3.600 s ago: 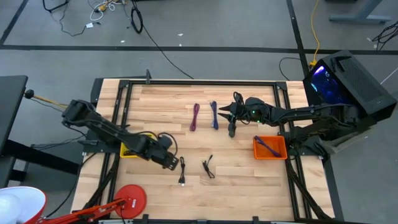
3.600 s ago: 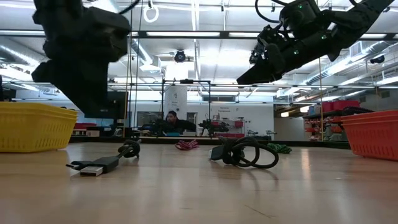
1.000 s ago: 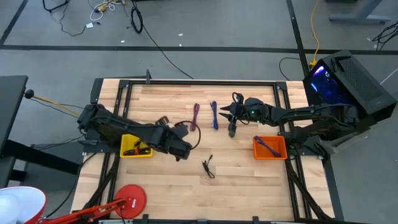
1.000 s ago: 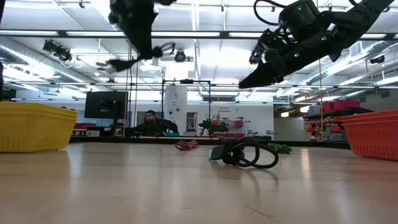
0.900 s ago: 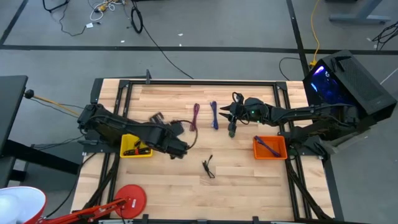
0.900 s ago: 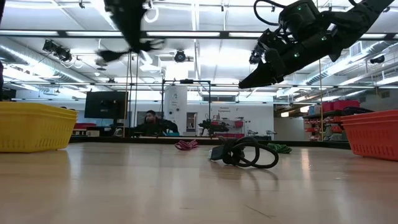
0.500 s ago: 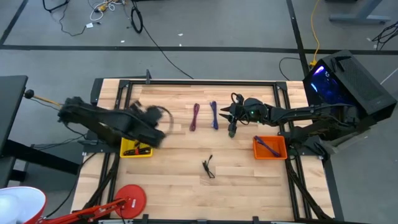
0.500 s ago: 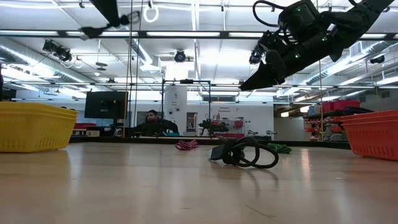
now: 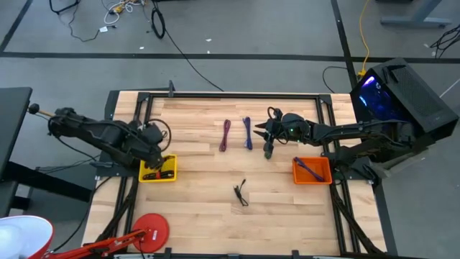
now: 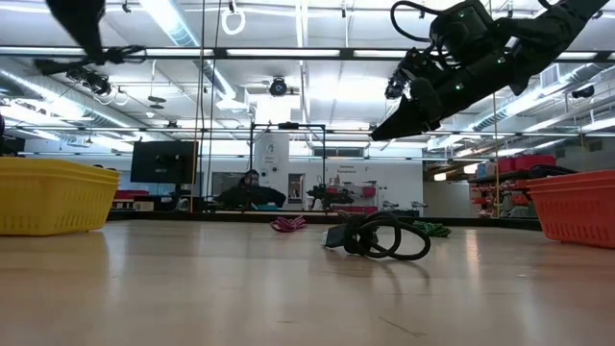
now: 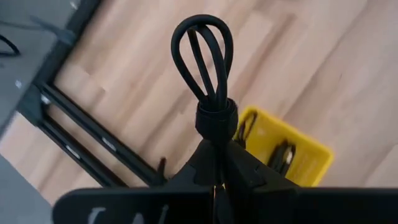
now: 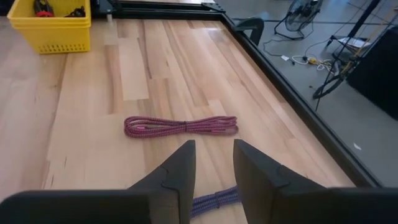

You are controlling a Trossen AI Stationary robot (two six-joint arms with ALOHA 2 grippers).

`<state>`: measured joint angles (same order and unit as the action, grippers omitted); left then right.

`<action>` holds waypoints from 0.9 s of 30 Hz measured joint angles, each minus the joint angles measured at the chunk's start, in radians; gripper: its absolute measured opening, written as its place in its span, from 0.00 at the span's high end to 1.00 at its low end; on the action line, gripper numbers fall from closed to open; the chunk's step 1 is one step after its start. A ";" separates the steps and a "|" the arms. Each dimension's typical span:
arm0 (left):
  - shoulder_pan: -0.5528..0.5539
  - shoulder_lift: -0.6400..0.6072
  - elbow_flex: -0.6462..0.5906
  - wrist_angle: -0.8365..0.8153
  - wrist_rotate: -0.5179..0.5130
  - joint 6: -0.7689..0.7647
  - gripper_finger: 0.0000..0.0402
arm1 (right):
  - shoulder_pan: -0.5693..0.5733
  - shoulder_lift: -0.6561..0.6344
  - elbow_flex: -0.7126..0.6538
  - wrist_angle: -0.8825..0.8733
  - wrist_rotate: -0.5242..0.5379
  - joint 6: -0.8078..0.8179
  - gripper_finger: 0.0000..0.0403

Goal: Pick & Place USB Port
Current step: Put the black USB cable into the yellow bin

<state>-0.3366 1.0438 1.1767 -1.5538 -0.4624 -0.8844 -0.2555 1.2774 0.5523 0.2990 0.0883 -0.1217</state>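
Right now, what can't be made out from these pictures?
- Left gripper: the left wrist view shows it shut on a black cable, but the cable's plug ends are hidden behind the fingers.
- Yellow bin: its contents are too small in the high view, and cut off by the fingers in the left wrist view.
- Purple cable: mostly hidden by the right gripper in the right wrist view.
- Orange bin: cut off by the low view's edge.

The right gripper hangs with its two dark fingers apart above the wooden table. A coiled magenta cable lies just beyond, a purple cable peeks between the fingers (partly hidden), and a yellow bin sits far off.
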 joint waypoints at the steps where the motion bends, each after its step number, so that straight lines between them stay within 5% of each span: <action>1: 0.000 -0.001 -0.023 0.009 0.024 0.003 0.97 | 0.000 0.000 0.000 0.004 0.007 0.003 0.73; 10: 0.000 0.002 -0.224 0.148 0.214 0.032 0.97 | 0.000 0.000 0.000 0.007 0.010 0.012 0.73; 27: -0.004 0.002 -0.352 0.294 0.237 0.040 0.97 | 0.000 0.000 0.000 0.016 0.010 0.032 0.73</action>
<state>-0.3405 1.0454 0.8246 -1.2596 -0.2252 -0.8447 -0.2558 1.2774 0.5525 0.3145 0.0978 -0.0897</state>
